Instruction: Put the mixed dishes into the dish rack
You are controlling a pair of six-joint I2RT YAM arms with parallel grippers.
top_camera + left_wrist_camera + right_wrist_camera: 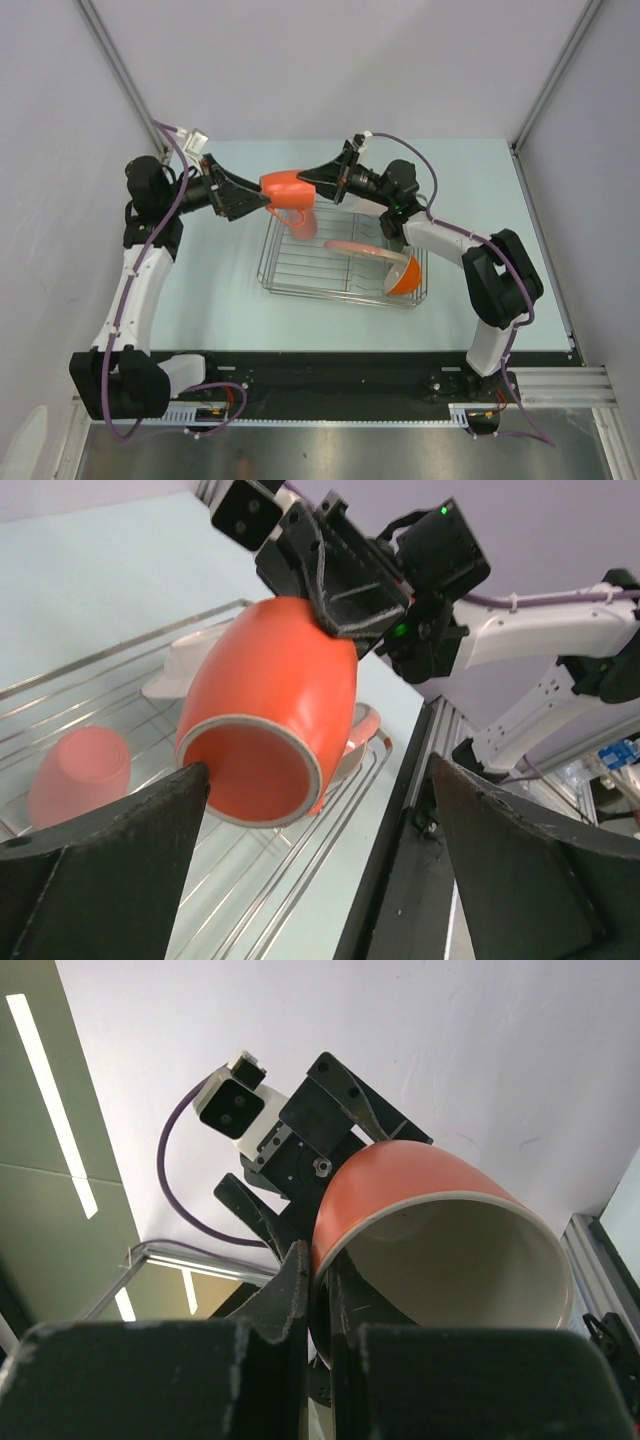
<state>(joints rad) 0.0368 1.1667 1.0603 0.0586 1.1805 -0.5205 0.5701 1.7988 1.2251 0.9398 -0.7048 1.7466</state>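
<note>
An orange mug with a white inside (pixel 283 187) hangs on its side above the back left of the dish rack (pixel 300 268). My right gripper (pixel 308 180) is shut on its rim, one finger inside and one outside (pixel 320 1280). The mug's white inside (pixel 450 1250) shows in the right wrist view. My left gripper (pixel 262 202) stands wide open at the mug's base (pixel 262 772), and its left finger (pixel 120 850) overlaps the base ring. In the rack lie a coral-pink cup (pixel 80 770), a pinkish-white plate (pixel 352 248) and an orange bowl (pixel 405 272).
The rack's wire sides (pixel 110 660) stand low on the pale table (pixel 200 290). Grey walls close in the back and both sides. The black rail holding the arm bases (pixel 330 375) runs along the near edge.
</note>
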